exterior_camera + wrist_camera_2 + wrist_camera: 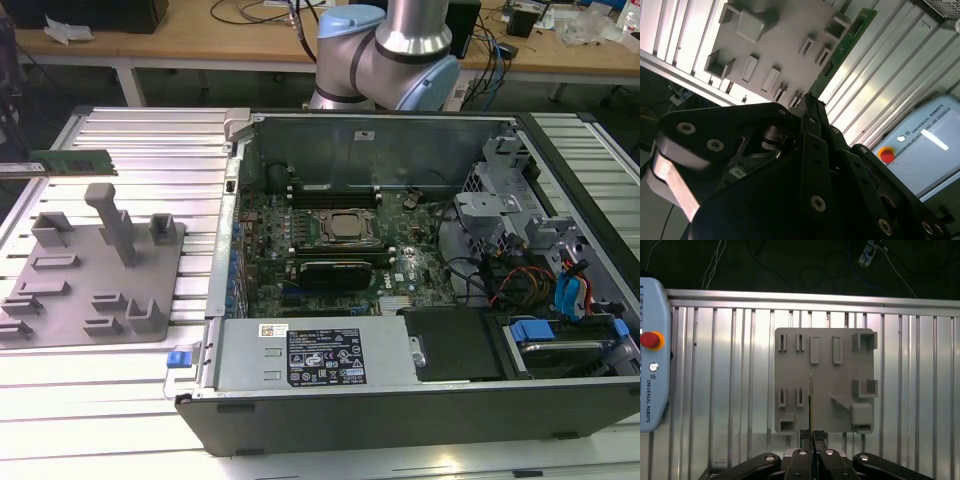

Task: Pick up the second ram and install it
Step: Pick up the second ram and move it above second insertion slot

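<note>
One ram clamped edge-on between jaws.

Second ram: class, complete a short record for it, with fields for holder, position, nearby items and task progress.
Item: second ram, a long green stick
Holder: gripper, shut on it near its middle
Position: by the grey tray, at the exterior view's left
Nearby: open computer case, towards the exterior view's right
Progress: picked up, not yet installed in the case
</note>
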`<state>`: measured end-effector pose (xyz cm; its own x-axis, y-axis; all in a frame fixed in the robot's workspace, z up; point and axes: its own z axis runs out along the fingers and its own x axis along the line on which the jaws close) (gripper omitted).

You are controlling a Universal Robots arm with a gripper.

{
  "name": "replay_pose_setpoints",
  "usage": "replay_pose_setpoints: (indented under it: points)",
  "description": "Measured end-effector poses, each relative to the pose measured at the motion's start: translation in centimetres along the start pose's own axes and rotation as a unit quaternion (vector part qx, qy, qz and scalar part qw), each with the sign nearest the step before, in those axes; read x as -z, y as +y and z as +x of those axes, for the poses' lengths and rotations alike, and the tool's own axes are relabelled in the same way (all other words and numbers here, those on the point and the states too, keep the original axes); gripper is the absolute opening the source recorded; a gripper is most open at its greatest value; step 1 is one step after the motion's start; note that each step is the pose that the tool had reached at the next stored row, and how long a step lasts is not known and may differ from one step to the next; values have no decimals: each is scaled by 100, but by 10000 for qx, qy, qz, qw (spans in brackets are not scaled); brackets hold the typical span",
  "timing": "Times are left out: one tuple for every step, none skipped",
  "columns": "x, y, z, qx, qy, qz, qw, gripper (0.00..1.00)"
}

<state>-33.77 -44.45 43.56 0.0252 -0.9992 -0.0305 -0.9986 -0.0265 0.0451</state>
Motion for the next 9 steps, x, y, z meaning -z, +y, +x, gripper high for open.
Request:
replay_pose_setpoints:
  points:
    - [1, -17, 0, 0, 0, 0, 10000, 9]
    - [2, -59, 1, 0, 0, 0, 10000, 9]
    - [4, -92, 2, 0, 0, 0, 10000, 9]
    - [5, -108, 3, 0, 0, 0, 10000, 9]
    - [6, -125, 3, 0, 0, 0, 10000, 9]
    - [7, -152, 4, 0, 0, 0, 10000, 9]
    - [8, -174, 4, 0, 0, 0, 10000, 9]
    - [9, -191, 5, 0, 0, 0, 10000, 9]
    - [10, -221, 5, 0, 0, 0, 10000, 9]
